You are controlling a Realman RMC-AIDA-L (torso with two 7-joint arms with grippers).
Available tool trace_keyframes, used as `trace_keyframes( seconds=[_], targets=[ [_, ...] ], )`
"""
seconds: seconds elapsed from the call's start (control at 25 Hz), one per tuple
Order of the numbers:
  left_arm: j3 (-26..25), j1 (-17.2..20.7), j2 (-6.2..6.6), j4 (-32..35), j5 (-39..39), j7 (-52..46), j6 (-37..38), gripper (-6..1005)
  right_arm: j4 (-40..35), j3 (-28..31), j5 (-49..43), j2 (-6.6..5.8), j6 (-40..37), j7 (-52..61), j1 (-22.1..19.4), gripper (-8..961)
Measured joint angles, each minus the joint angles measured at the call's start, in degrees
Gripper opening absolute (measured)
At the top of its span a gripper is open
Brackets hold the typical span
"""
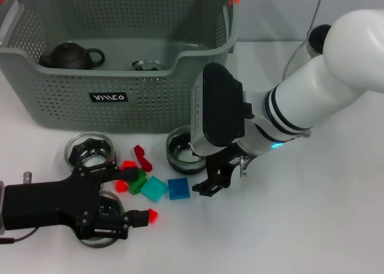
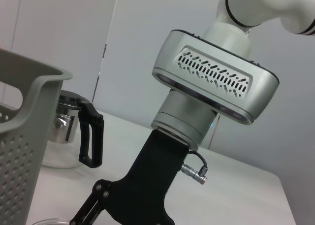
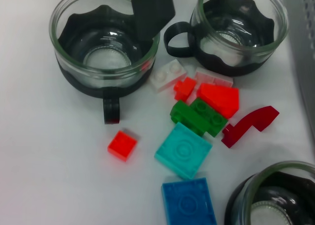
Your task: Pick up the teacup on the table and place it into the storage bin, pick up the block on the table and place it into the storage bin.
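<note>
The grey-green storage bin [image 1: 114, 100] stands at the back left, its wall [image 2: 19, 151] also showing in the left wrist view. Three glass teacups with black liners stand in front of it: one [image 1: 90, 151] [image 3: 236, 33] near the bin, one [image 1: 183, 149] [image 3: 275, 200] beside my right gripper [image 1: 213, 184], and one [image 1: 99, 229] [image 3: 106, 52] under my left gripper [image 1: 132, 193]. The left gripper is open, with its fingers well above that cup. Red, green, teal [image 3: 183, 150] and blue [image 1: 178, 188] [image 3: 189, 203] blocks lie between the cups. A small red block [image 1: 152, 214] [image 3: 122, 145] lies apart.
Inside the bin sit a dark teapot [image 1: 72, 55] and a glass cup [image 1: 147, 65]. A glass pitcher with a black handle [image 2: 74, 131] [image 1: 306, 46] stands at the back right. The right arm's wrist housing [image 2: 211, 80] hangs to the right of the blocks.
</note>
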Motion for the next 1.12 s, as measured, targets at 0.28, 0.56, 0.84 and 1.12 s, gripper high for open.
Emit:
trace_keyframes(
  seconds=[0.28,0.56,0.84,1.12],
  targets=[
    [0.0,0.2,0.0,-0.1,0.0,0.4,0.0,937,0.1,-1.7,-0.9,0.0,0.8,2.5,0.0,755],
    [-0.3,0.6,-0.07,0.0,0.0,0.5,0.0,937,-1.6,-3.5,-1.7,0.0,0.0,4.6,0.2,522],
    [-0.9,1.1,-0.1,0.1,0.0,1.0,0.3,936,-2.0,-3.5,-1.7,-0.19,-2.4,7.0,1.2,270],
    [-1.5,1.3,-0.18,-0.1,0.0,1.5,0.7,936,-2.8,-2.9,-1.9,-0.45,-4.1,8.3,1.3,122]
  ],
)
